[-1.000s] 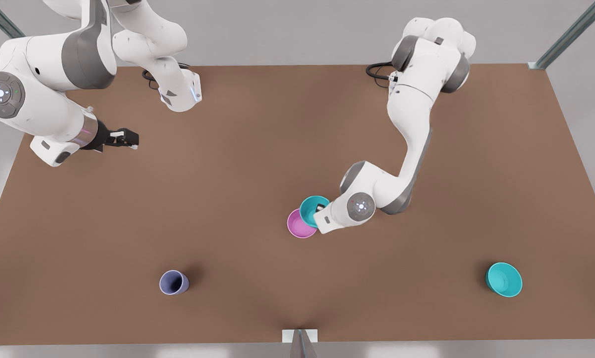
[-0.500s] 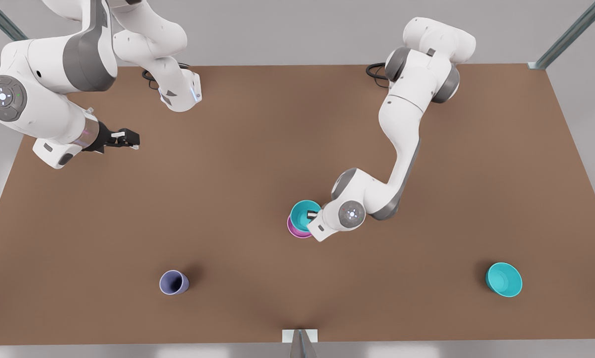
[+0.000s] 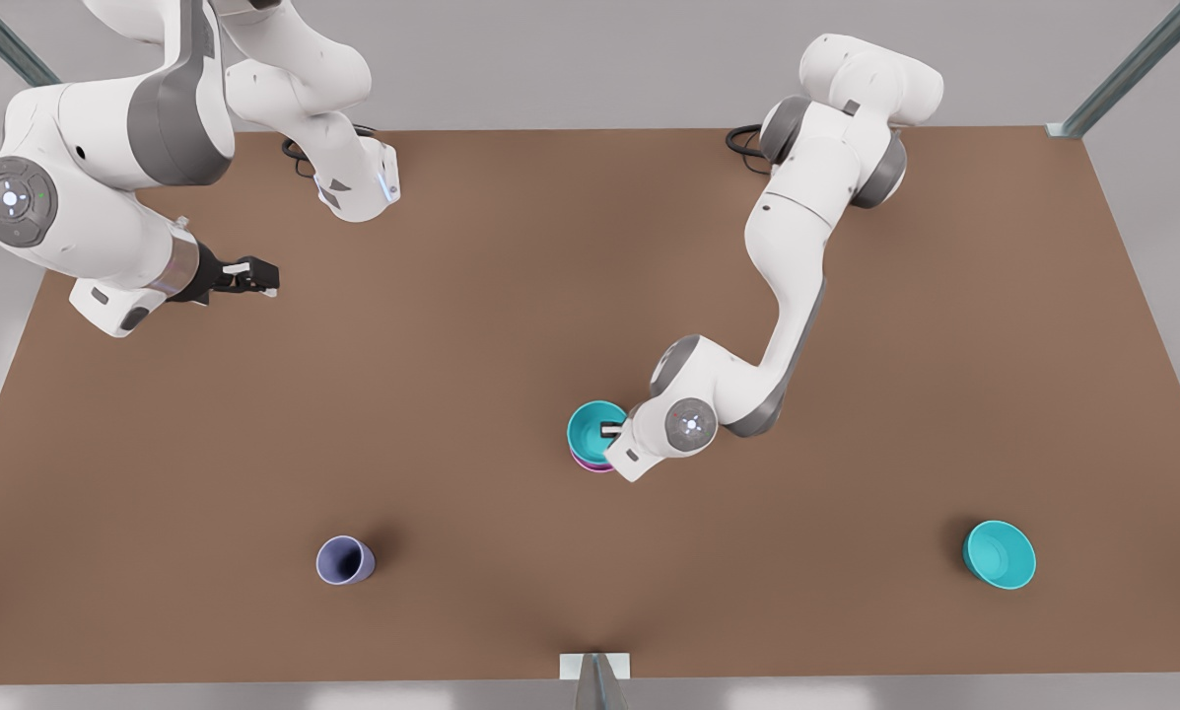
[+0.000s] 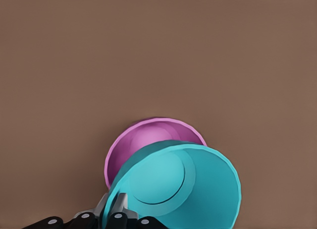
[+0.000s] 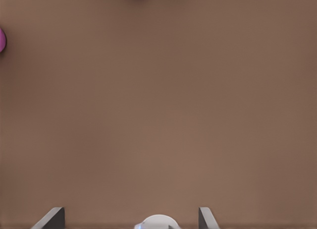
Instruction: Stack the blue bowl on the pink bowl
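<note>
Turquoise, glossy and round, the blue bowl [image 3: 591, 428] sits over the magenta-pink glossy bowl [image 3: 592, 465] near the middle of the brown worktop [image 3: 511, 296], covering all but a pink sliver. The left hand [image 3: 613, 431] is clamped on the blue bowl's rim. The right hand [image 3: 254, 278] waits above the worktop on the front view's left, fingers [image 5: 52, 218] apart.

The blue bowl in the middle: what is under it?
The pink bowl sits under the blue bowl, which the left gripper holds by its rim. Most of the pink bowl is covered.
</note>
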`<state>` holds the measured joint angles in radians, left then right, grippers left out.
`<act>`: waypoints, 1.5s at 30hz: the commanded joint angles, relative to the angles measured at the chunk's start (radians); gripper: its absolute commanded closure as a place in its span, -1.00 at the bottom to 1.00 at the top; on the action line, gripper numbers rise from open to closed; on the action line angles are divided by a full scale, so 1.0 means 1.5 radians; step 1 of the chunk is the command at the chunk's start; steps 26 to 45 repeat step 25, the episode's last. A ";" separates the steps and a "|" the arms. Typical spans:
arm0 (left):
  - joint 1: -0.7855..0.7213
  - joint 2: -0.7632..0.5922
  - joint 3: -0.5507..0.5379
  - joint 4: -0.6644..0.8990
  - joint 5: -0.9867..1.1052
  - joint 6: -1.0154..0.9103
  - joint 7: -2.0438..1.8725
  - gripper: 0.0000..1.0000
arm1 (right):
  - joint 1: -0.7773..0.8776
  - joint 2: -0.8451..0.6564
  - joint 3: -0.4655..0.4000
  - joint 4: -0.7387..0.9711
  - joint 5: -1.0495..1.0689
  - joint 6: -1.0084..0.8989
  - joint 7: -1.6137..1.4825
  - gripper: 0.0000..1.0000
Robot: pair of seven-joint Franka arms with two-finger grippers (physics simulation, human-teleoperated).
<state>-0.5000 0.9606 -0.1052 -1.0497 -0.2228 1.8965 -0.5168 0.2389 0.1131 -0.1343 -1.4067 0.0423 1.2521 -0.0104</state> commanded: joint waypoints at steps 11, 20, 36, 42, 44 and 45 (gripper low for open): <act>0.034 -0.047 0.002 -0.031 0.048 -0.077 0.007 -1.00 | 0.000 -0.001 0.000 -0.001 0.000 0.003 -0.002 -1.00; 0.235 -0.466 0.005 -0.184 0.205 -0.361 0.266 -1.00 | -0.003 -0.013 -0.001 -0.007 -0.003 0.013 -0.003 -1.00; 0.234 -0.494 0.008 -0.219 0.205 -0.364 0.265 -1.00 | -0.007 -0.018 0.000 -0.015 -0.004 0.020 -0.003 -1.00; 0.234 -0.494 0.008 -0.219 0.205 -0.364 0.265 -1.00 | -0.007 -0.018 0.000 -0.015 -0.004 0.020 -0.003 -1.00; 0.234 -0.494 0.008 -0.219 0.205 -0.364 0.265 -1.00 | -0.007 -0.018 0.000 -0.015 -0.004 0.020 -0.003 -1.00; 0.234 -0.494 0.008 -0.219 0.205 -0.364 0.265 -1.00 | -0.007 -0.018 0.000 -0.015 -0.004 0.020 -0.003 -1.00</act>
